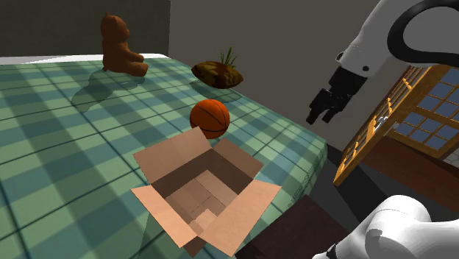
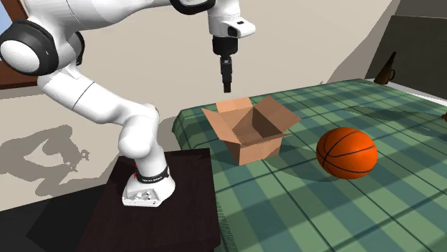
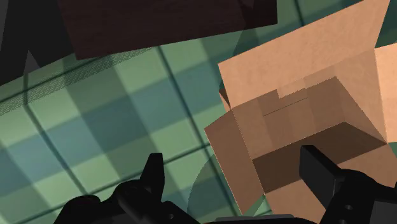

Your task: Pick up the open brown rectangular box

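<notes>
The open brown rectangular box [image 1: 202, 193] sits on a green plaid bed near its corner, with all flaps spread outward and nothing inside. In the second exterior view the box [image 2: 251, 133] is just below and to the right of my black gripper [image 2: 227, 80], which hangs point down well above it. In the shoulder view the gripper [image 1: 324, 109] is up and to the right of the box. Through the wrist camera, the gripper [image 3: 235, 178] is open; one finger is over the box [image 3: 305, 114], the other over the bedspread. Nothing is held.
An orange basketball [image 1: 210, 118] lies just behind the box on the plaid bed [image 1: 66, 147]. A brown teddy bear [image 1: 119, 45] and a brown lump with green leaves [image 1: 218, 73] are farther back. My dark stand [image 2: 165, 207] is beside the bed's edge. A wooden lattice [image 1: 412, 110] stands at the shoulder view's right.
</notes>
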`<control>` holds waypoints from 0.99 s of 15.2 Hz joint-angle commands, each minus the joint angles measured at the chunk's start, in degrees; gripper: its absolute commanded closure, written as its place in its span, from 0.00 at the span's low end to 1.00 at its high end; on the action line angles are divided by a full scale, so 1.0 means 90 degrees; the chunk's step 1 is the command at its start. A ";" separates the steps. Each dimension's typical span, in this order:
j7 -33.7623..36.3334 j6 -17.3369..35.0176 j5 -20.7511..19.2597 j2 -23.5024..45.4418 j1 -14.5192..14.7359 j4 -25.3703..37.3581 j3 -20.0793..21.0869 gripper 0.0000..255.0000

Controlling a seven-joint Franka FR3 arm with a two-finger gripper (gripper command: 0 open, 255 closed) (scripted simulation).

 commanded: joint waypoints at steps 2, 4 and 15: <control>0.0122 0.0195 0.0032 0.0005 -0.0020 -0.0201 0.0070 0.00; 0.0365 0.0589 0.0099 0.0043 -0.0059 -0.0579 0.0212 0.00; 0.1695 0.2952 0.0484 0.1011 -0.0205 -0.2105 0.1029 0.00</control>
